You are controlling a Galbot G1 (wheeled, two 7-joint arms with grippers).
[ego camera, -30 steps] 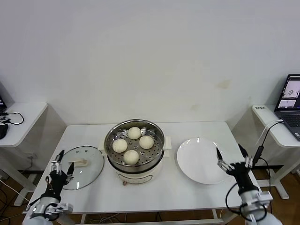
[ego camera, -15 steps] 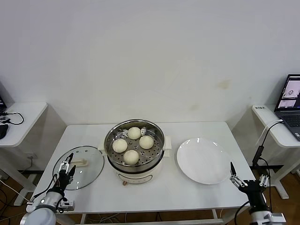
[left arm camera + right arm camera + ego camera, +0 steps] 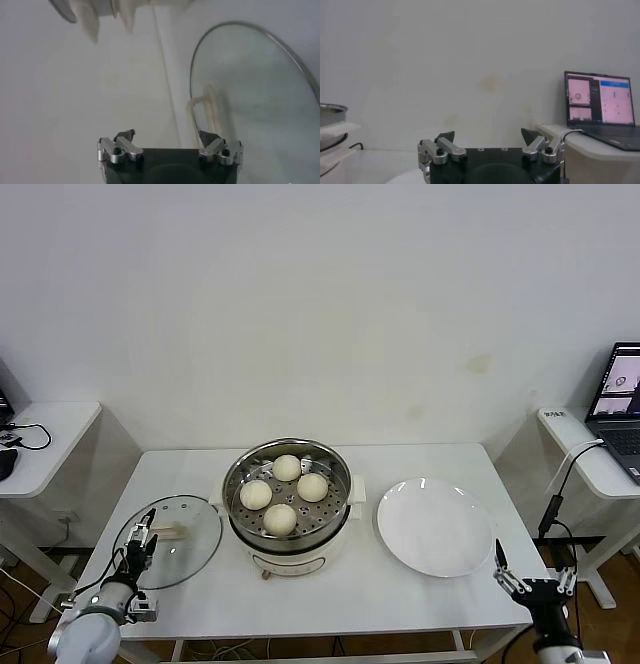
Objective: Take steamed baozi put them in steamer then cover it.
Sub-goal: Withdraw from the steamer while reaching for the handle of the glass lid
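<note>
Four steamed baozi (image 3: pixel 285 492) sit on the perforated tray inside the steamer (image 3: pixel 288 500), mid bench (image 3: pixel 400 599), uncovered. Glass lid (image 3: pixel 170 539) lies flat on the bench just left of the steamer, cream handle up. My left pincer (image 3: pixel 141 541) hangs low at the near-left edge over the lid's near rim, spread wide, gripping nothing. My right pincer (image 3: pixel 532 566) sits off the near-right corner of the bench, also spread wide and empty. White plate (image 3: pixel 436 527) right of the steamer. Laptop (image 3: pixel 622 412) on a side desk far right.
</note>
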